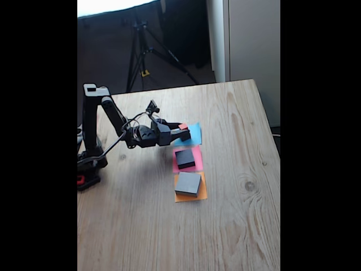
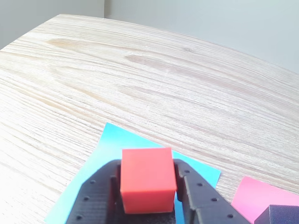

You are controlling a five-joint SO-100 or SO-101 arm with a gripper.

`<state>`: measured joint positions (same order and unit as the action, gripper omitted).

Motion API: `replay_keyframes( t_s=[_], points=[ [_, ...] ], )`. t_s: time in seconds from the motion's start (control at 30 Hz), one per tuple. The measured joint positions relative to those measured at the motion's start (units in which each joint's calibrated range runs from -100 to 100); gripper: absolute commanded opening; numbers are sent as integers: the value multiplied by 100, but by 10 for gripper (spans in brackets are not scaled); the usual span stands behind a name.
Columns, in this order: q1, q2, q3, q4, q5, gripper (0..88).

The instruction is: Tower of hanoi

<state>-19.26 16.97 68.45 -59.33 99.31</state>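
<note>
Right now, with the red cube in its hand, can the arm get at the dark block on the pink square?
Probably not yet. The hand is shut on the red cube over the blue square. The dark block on the pink square sits uncovered right beside it, so access looks free once the cube is released.

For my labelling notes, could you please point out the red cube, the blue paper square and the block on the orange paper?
red cube [image 2: 148,179], wrist view, its front face.
blue paper square [image 2: 105,149], wrist view, bare left part.
block on the orange paper [image 1: 188,183], fixed view, its top face.
</note>
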Motion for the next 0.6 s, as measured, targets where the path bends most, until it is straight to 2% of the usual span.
replay_keyframes(
  t_s=[0.4,0.6],
  points=[
    [-41,-308,0,72,0,29],
    [-41,-1291,-78,1209,0,27]
  ],
)
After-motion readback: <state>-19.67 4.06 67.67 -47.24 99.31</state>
